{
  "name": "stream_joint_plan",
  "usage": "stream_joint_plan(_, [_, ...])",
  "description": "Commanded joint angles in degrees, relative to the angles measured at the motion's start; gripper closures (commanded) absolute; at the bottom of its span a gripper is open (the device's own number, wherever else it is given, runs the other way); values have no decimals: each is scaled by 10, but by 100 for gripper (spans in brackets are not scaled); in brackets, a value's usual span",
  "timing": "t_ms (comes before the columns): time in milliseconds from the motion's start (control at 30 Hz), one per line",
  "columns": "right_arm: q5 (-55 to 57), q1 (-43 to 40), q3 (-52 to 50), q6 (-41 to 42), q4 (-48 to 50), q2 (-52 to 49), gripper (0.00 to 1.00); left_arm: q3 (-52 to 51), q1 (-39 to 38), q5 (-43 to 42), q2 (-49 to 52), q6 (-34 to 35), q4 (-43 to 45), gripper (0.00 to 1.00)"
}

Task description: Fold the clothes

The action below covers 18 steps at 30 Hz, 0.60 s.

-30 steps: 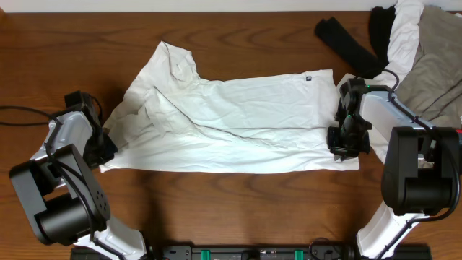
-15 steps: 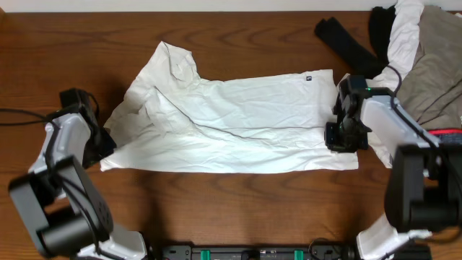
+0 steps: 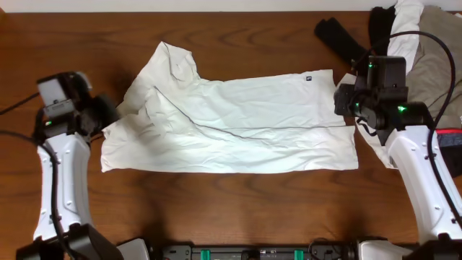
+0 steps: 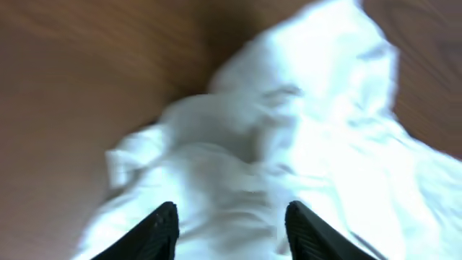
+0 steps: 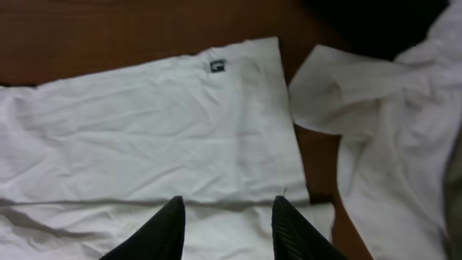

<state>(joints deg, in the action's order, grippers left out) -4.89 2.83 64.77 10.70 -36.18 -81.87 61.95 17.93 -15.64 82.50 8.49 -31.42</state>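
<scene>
A white shirt (image 3: 231,119) lies spread across the wooden table, folded lengthwise, with its collar end bunched at the left. My left gripper (image 3: 101,114) hovers at the shirt's left edge. In the left wrist view it (image 4: 231,220) is open and empty above the rumpled white cloth (image 4: 289,144). My right gripper (image 3: 341,101) hovers above the shirt's right hem. In the right wrist view it (image 5: 227,213) is open and empty over the fold line, with the small dark label (image 5: 217,66) ahead.
A pile of other clothes sits at the back right: a black garment (image 3: 346,40), a white one (image 3: 404,29) and a grey-tan one (image 3: 437,61). The white one (image 5: 375,144) lies just right of the shirt's hem. Bare wood (image 3: 231,209) runs along the front.
Both grippers have lifted off the shirt's ends and pulled back higher above the table. The shirt's right edge now lies flat, but its left end is still bunched.
</scene>
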Motion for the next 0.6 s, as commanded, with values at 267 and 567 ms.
stream_joint_plan(267, [-31, 3, 1, -3, -7, -40, 60, 263, -108, -10, 203, -38, -32, 21])
stream_joint_plan(567, [-31, 3, 1, -3, -21, -40, 60, 361, -124, -1, 389, -38, 59, 26])
